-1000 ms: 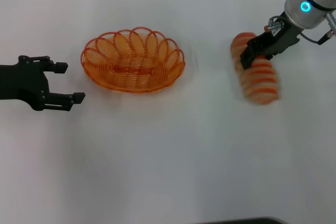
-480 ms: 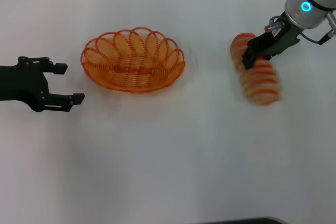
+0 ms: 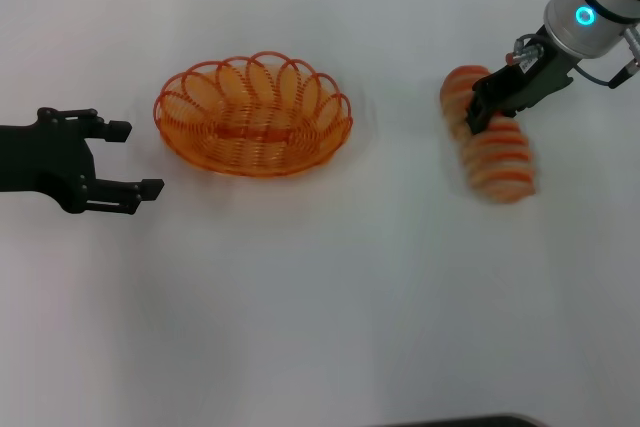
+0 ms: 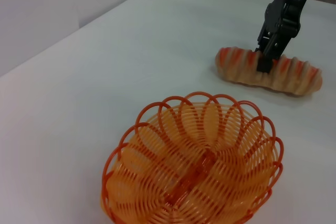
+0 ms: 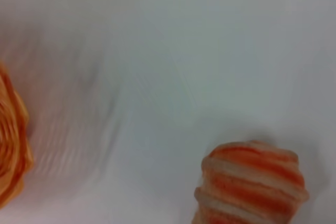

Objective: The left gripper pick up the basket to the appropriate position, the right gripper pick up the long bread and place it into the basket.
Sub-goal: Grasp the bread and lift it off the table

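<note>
The orange wire basket (image 3: 200,161) (image 4: 157,109) sits on the white table, left of centre. My left gripper (image 3: 140,158) hovers open just to its left, clear of the rim. At the right lies the striped long bread (image 3: 502,165) (image 4: 295,75) (image 5: 252,182), low on the table. My right gripper (image 3: 482,107) (image 4: 265,61) clamps across the loaf near its far end, one finger on each side. A blurred piece of the basket (image 5: 10,145) also shows in the right wrist view.
Bare white tabletop (image 3: 320,297) surrounds the basket and the bread. A dark edge (image 3: 450,421) shows at the near border of the head view.
My right gripper has shifted slightly right and toward the near side, and the bread has nudged a little with it. The left gripper and the basket have stayed put.
</note>
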You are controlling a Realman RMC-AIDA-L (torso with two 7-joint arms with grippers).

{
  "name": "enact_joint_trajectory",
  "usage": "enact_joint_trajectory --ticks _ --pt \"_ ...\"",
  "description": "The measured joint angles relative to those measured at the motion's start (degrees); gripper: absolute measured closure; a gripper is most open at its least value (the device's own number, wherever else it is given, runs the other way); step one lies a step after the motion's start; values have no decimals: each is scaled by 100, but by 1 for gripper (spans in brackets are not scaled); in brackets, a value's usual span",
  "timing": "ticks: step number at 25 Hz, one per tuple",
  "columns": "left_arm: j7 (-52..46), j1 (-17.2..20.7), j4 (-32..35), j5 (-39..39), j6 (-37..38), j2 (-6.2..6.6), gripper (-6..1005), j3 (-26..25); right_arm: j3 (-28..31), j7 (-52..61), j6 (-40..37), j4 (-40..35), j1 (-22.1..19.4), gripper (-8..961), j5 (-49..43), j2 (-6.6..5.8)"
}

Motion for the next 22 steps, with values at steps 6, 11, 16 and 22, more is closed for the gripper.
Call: enact_joint_trajectory --ticks 6,11,16,22 --pt "0 14 11 0 6 0 138 2 0 -9 -26 0 -3 594 0 0" --pt "0 20 21 0 24 0 138 -13 7 -29 -41 0 -4 638 0 0" --pt "-2 24 24 0 31 0 137 2 24 -54 -54 -3 -3 683 2 0" --pt "-4 24 31 0 33 0 137 4 26 -55 -66 -39 -3 718 6 0"
